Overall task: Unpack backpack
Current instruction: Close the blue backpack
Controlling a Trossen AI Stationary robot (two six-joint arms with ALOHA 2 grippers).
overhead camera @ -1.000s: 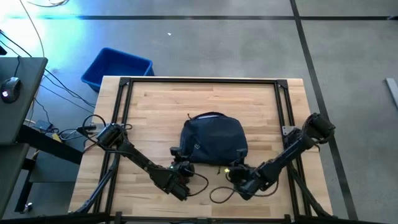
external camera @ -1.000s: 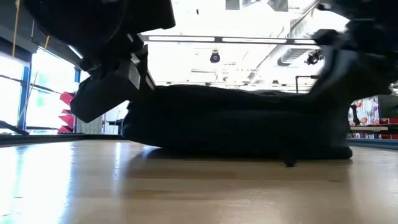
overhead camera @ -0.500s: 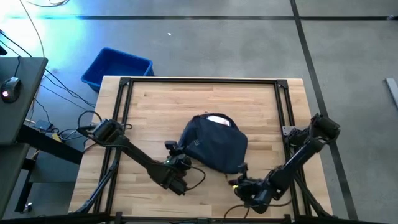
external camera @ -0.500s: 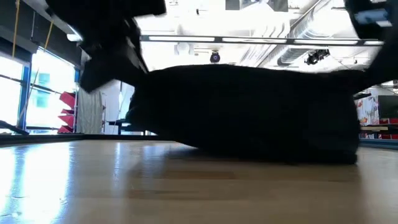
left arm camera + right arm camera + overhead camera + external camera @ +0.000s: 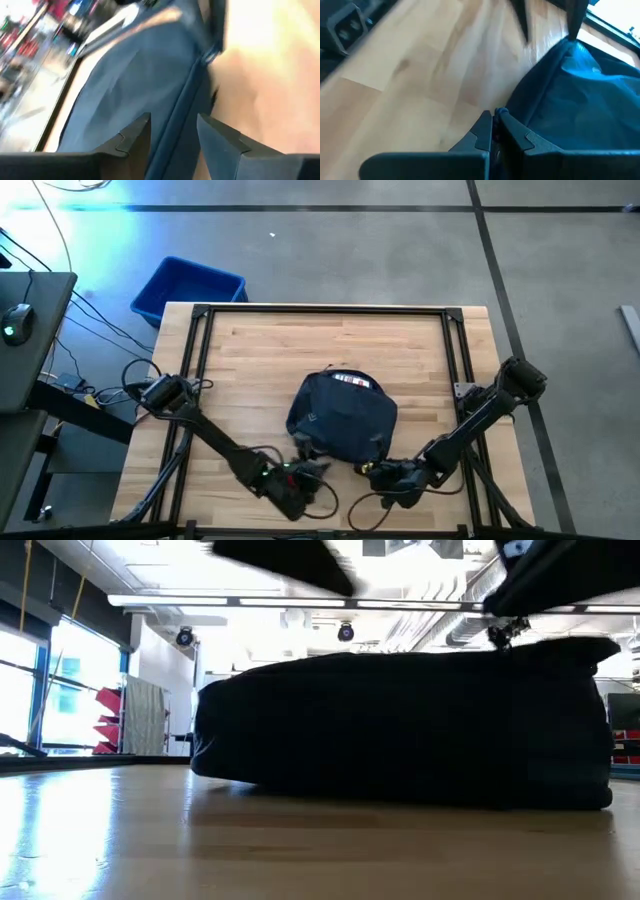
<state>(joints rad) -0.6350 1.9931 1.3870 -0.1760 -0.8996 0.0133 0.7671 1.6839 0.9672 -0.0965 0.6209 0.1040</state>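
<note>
The pale wooden butcher-block counter [image 5: 260, 360] carries one thing, a dark navy soft fabric backpack [image 5: 343, 420] with rounded corners, which lies flat slightly toward the counter's near edge and about midway across it; everything below is placed from that backpack. Its far end shows a slit of something pale with red marks [image 5: 350, 380], so the top opening looks parted, though what lies inside cannot be told. The left claw [image 5: 312, 468] sits at the backpack's near left corner with its fingers apart and nothing between them; in the left wrist view the two dark fingertips [image 5: 132, 137] stand either side of a fabric seam without pinching it. The right claw [image 5: 372, 470] sits at the backpack's near right corner, closed; in the right wrist view its tips [image 5: 492, 127] meet right at the bag's edge, apparently on a small tab or zipper pull, too small to name with confidence. The step in hand appears to be opening the bag wide enough to reach in. To do it well, the right claw should hold its pinch steady and low so the soft body does not slide across the counter, while the left claw takes a firm bite on a fold or seam rather than smooth cloth, then draws away from the right one along the zipper line, slowly, since limp fabric bunches and slips easily.
</note>
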